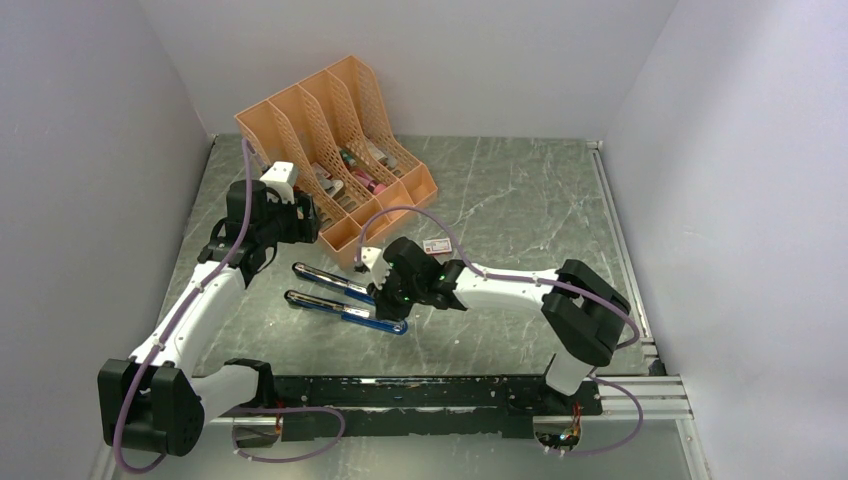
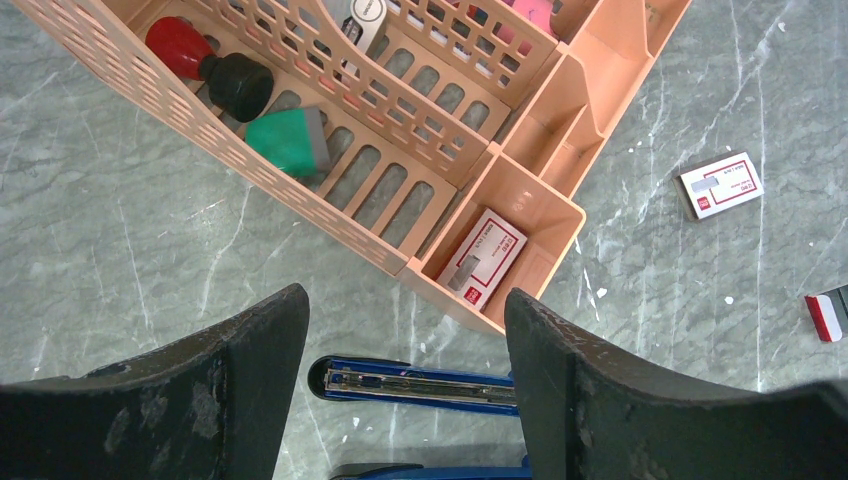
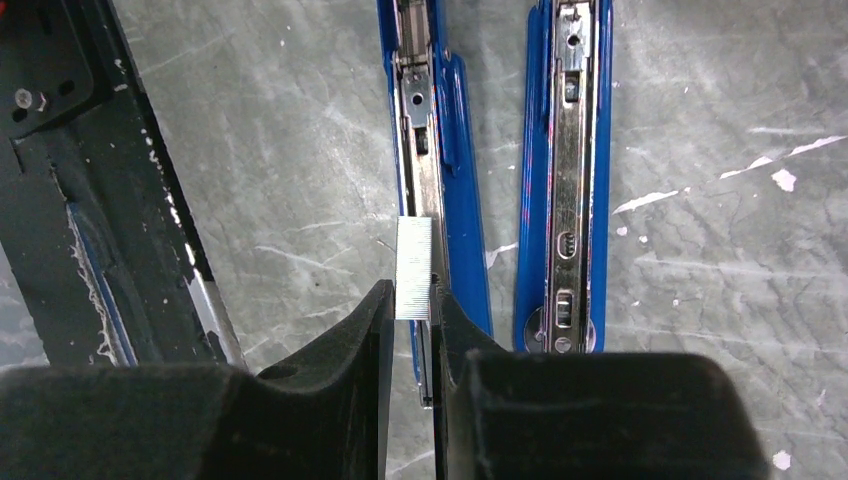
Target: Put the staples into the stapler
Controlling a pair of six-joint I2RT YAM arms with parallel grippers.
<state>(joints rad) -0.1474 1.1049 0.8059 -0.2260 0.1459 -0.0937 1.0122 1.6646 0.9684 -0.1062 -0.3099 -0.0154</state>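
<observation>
Two blue staplers lie opened flat on the table, side by side. In the right wrist view the silvery staples (image 3: 414, 268) stand pinched between my right gripper's (image 3: 412, 302) fingertips, just over the left stapler's metal channel (image 3: 424, 130); the other stapler (image 3: 568, 180) lies to the right. My right gripper (image 1: 380, 292) sits over the channel end of the near stapler. My left gripper (image 2: 405, 335) is open and empty, above the tip of one stapler, near the organizer's front corner.
An orange desk organizer (image 1: 330, 140) stands at the back left, holding stamps and a white-and-red box (image 2: 483, 255). Another white-and-red box (image 1: 437, 245) lies on the table beside it. A black rail (image 3: 90, 200) runs along the near edge.
</observation>
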